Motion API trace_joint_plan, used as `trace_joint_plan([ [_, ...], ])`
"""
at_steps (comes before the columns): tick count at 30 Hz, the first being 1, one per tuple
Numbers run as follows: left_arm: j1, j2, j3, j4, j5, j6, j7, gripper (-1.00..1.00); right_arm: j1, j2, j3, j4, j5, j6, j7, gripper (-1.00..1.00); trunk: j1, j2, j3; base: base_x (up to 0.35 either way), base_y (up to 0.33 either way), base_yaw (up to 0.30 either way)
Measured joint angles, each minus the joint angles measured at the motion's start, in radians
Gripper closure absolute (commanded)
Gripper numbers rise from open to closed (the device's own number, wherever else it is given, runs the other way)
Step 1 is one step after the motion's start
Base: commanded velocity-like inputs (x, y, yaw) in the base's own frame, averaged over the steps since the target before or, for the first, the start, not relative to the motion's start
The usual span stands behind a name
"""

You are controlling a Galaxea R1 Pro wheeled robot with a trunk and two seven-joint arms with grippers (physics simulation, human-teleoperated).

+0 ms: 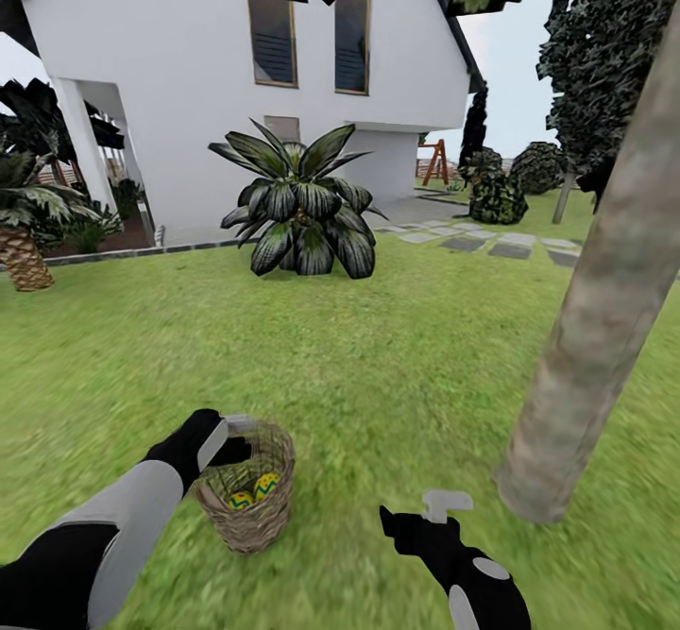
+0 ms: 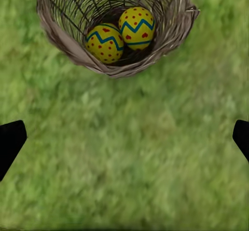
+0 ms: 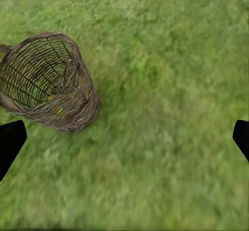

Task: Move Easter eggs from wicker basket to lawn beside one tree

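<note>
While the basket [image 1: 249, 502] is sitting on the lawn [image 1: 378, 366] at the lower left of the head view, two eggs [image 2: 121, 35] are lying inside it, touching. The left pincer [image 1: 231, 432] is hovering at its rim, fingers spread wide, holding nothing. The right pincer [image 1: 444, 502], also wide open and empty, is hanging at the lower centre, near the tree [image 1: 604, 309].
</note>
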Motion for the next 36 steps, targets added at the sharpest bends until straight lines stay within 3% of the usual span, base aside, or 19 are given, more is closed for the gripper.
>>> trace_joint_plan([
  [9,0.003,0.001,0.001,-0.003,0.001,0.002,-0.005,-1.00,0.000,0.000,0.000,0.000,0.001,0.000,0.001,-1.00,-0.008,0.014,0.006,0.000,0.000,0.270],
  [19,0.004,0.002,0.000,-0.003,0.000,0.001,-0.011,-1.00,0.000,-0.001,0.000,0.000,-0.003,0.000,0.006,-1.00,-0.008,0.014,0.006,0.000,0.141,0.046],
  [30,0.003,0.003,0.000,-0.003,0.000,0.000,-0.014,-1.00,0.000,-0.001,-0.001,0.001,-0.005,0.000,0.006,-1.00,-0.008,0.014,0.012,0.021,0.272,-0.164],
  [36,0.003,0.003,0.000,-0.003,0.000,-0.004,-0.015,-1.00,0.000,-0.001,-0.001,0.001,-0.006,0.000,0.006,-1.00,-0.008,0.014,0.017,0.231,0.048,-0.239],
])
